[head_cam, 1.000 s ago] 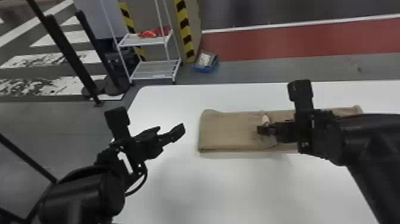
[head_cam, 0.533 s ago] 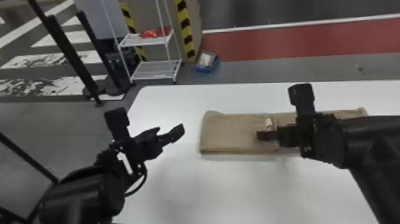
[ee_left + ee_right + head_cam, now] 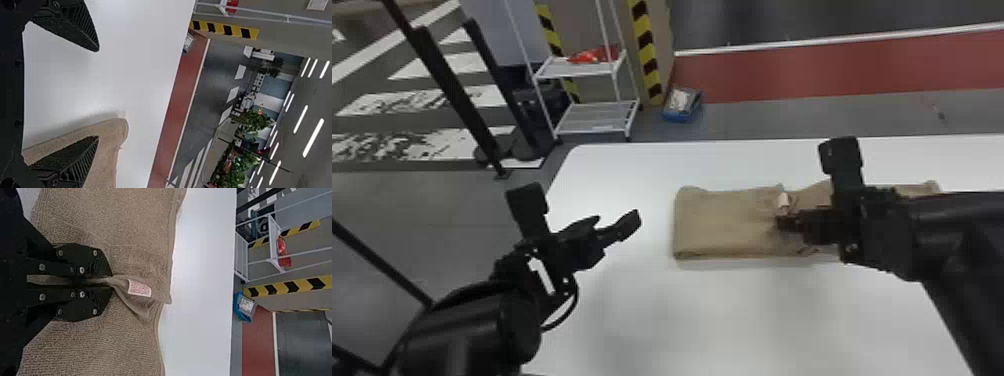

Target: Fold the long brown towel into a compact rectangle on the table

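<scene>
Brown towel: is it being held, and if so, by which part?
The right gripper pinches the towel by a bunched fold beside its small tag.

Ceiling strip lights (image 3: 313,138) glow white in L wrist view; table (image 3: 757,320) v. bright w/ soft grey shadows, incl. one beside brown towel (image 3: 113,132). Far floor (image 3: 747,20) in head view much dimmer.

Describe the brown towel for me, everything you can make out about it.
The brown towel looks like ribbed, looped cloth. It lies as a long band from left to right on the white table, its left end seemingly layered. The right tool is shut on a pinched-up bit of it, puckering the cloth around the grip. Just past the fingertips, a small white label with reddish print shows on the pinched cloth.
</scene>
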`<state>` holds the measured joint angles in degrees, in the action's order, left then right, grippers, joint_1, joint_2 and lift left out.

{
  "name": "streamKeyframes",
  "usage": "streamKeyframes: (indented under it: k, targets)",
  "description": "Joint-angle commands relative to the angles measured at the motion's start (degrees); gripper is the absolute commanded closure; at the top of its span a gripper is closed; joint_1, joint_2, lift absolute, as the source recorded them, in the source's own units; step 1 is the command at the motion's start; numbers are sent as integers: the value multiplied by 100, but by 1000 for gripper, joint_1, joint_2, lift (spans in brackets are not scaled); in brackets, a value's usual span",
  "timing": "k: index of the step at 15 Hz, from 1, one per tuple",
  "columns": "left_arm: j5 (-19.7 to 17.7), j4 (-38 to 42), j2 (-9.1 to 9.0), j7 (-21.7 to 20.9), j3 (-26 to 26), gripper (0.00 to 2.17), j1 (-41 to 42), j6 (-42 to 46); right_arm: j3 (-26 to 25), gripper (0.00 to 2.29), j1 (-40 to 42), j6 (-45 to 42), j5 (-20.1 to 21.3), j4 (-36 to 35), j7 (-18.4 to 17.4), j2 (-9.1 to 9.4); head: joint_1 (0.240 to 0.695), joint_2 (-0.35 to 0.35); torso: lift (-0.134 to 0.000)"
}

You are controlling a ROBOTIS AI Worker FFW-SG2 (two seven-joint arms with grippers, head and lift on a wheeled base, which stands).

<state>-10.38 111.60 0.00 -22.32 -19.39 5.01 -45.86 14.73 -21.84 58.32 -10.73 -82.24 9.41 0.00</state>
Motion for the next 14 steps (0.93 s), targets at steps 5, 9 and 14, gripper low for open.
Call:
streamKeyframes:
  k: [5, 9, 14]
  targets:
    - [-8, -16, -15, 0, -38, 90, -8, 1, 4, 572, 83, -52, 0, -152, -27, 5, 695, 250, -123]
    - [-8, -24, -15, 0, -38, 90, -8, 1, 100, 572, 4, -35, 18, -152, -79, 5, 695, 250, -123]
    - [-8, -51, -15, -44, -91, 90, 0, 1, 188, 583, -66, 18, 80, -144, -79, 5, 695, 256, -123]
